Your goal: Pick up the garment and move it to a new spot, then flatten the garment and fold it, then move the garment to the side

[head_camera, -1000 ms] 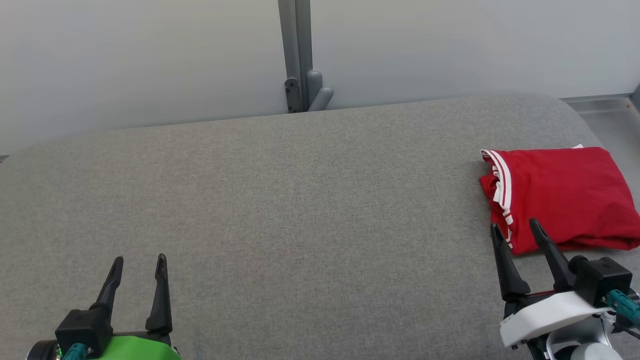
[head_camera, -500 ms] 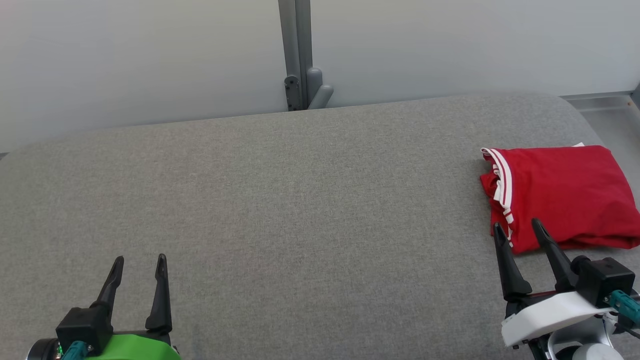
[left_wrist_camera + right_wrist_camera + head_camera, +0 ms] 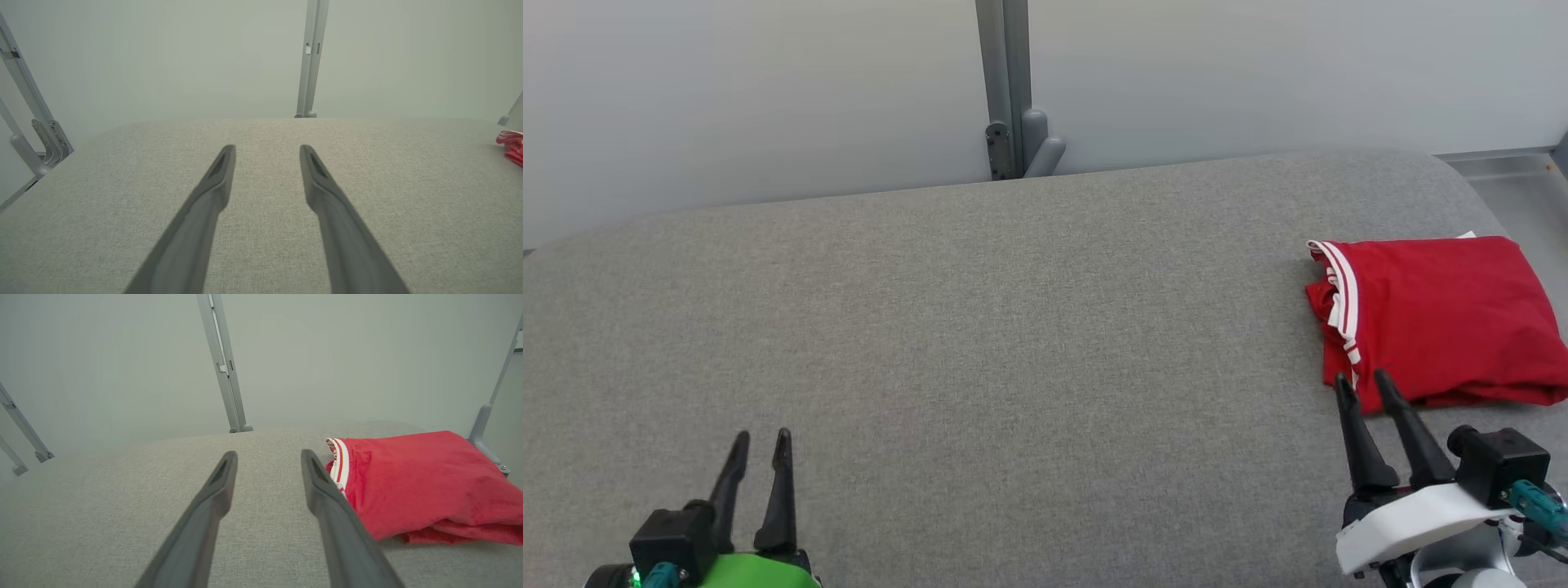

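**Clear the arms without spoiling the fold**

The red garment (image 3: 1437, 318) lies folded in a neat block on the grey table (image 3: 1013, 327), well to the right of the upright post (image 3: 1005, 82) and nearer the robot, close to the table's rounded end. Judging by that, the folding and setting aside look done, and the job now is a clean retreat.

The right gripper (image 3: 1360, 377) sits on that same side of the post, with its fingers a modest gap apart and nothing between them. From the head view its tips overlap the garment's near corner by the white-striped edge, though they are well above the table and clear of it. It should draw straight back toward the robot with the fingers parted, so no hem is pinched or dragged and the top layer stays flat.

The left gripper (image 3: 762, 435), left of the post and near the robot, is likewise parted and empty over bare table.
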You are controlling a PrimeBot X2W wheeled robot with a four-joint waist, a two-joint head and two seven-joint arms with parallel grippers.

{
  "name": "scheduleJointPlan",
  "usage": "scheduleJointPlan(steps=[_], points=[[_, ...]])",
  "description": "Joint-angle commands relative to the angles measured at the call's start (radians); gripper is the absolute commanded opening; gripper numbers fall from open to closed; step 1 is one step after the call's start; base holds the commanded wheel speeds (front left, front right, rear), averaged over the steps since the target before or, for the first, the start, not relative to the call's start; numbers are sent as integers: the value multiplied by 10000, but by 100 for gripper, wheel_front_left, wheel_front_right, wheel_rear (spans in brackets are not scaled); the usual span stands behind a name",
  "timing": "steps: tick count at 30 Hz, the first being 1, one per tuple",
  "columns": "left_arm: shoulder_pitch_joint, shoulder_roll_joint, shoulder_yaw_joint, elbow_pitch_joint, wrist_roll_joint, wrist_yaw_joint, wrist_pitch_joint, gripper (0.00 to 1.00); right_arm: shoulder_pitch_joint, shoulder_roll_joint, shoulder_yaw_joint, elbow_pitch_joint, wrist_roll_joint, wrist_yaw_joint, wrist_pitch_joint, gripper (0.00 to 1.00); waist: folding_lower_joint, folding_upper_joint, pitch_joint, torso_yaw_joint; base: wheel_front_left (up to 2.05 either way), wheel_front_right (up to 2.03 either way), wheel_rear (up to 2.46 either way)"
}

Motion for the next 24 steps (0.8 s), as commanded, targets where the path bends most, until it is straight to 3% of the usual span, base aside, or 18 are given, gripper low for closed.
scheduleJointPlan(steps=[1, 24], points=[[48, -45, -22, 85, -16, -5, 11, 0, 19, 28, 5, 92, 18, 0, 13, 0, 0, -1, 0, 0, 0, 0, 0], [-903, -548, 341, 935, -3753, -461, 354, 0, -1248, 137, -735, 1632, 3809, -2, 1045, 0, 0, -1, 66, 72, 0, 0, 0]])
